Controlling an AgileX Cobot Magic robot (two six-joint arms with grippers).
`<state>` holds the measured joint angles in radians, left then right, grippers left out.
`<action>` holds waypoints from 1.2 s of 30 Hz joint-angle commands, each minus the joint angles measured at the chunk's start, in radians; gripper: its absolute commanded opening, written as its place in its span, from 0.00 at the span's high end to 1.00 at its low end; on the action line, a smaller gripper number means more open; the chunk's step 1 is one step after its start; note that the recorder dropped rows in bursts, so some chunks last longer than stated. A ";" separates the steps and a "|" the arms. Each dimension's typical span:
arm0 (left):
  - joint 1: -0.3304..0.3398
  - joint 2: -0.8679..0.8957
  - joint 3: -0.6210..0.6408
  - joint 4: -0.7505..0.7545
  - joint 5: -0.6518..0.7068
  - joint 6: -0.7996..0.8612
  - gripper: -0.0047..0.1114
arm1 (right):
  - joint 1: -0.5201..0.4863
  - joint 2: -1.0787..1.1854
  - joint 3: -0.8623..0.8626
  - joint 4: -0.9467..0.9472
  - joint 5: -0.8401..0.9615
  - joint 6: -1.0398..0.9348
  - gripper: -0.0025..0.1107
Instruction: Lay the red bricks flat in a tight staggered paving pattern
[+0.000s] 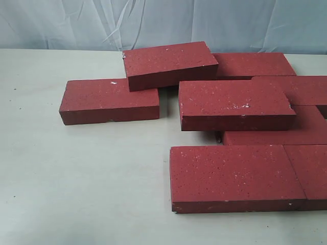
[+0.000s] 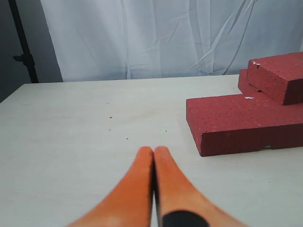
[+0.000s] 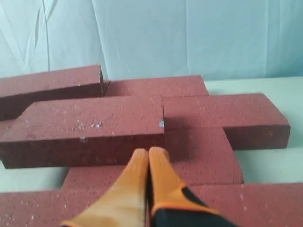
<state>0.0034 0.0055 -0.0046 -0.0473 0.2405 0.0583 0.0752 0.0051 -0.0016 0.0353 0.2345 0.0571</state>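
Several dark-red bricks lie loosely on the right half of the table. One single brick point(image 1: 108, 99) lies flat on the left. Another brick point(image 1: 168, 63) leans over its far corner. A middle brick point(image 1: 235, 104) rests raised on others, and two flat bricks point(image 1: 235, 176) sit side by side at the front. Neither gripper shows in the exterior view. My left gripper point(image 2: 154, 151) is shut and empty over bare table, short of the single brick point(image 2: 241, 120). My right gripper point(image 3: 149, 151) is shut and empty, held high, short of the pile.
The pale table point(image 1: 76, 178) stretches bare to the left and front of the pile. A wrinkled white-blue curtain point(image 1: 163, 20) hangs behind the far edge. A black stand pole point(image 2: 21, 42) rises beyond the table's corner in the left wrist view.
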 commanded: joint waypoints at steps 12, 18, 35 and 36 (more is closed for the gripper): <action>0.004 -0.005 0.005 0.000 -0.002 -0.003 0.96 | -0.004 -0.005 0.002 -0.003 -0.292 -0.003 0.99; 0.004 -0.005 0.005 0.000 -0.002 -0.003 0.96 | -0.004 -0.005 0.002 -0.003 -0.294 -0.003 0.99; 0.004 -0.005 0.005 0.000 -0.002 -0.003 0.96 | -0.004 -0.005 0.002 -0.003 -0.370 -0.003 0.99; 0.004 -0.005 0.005 0.000 -0.002 -0.003 0.96 | -0.004 -0.005 0.002 -0.003 -0.373 -0.003 0.99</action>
<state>0.0034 0.0055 -0.0046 -0.0473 0.2405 0.0583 0.0752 0.0051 -0.0016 0.0353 -0.1133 0.0571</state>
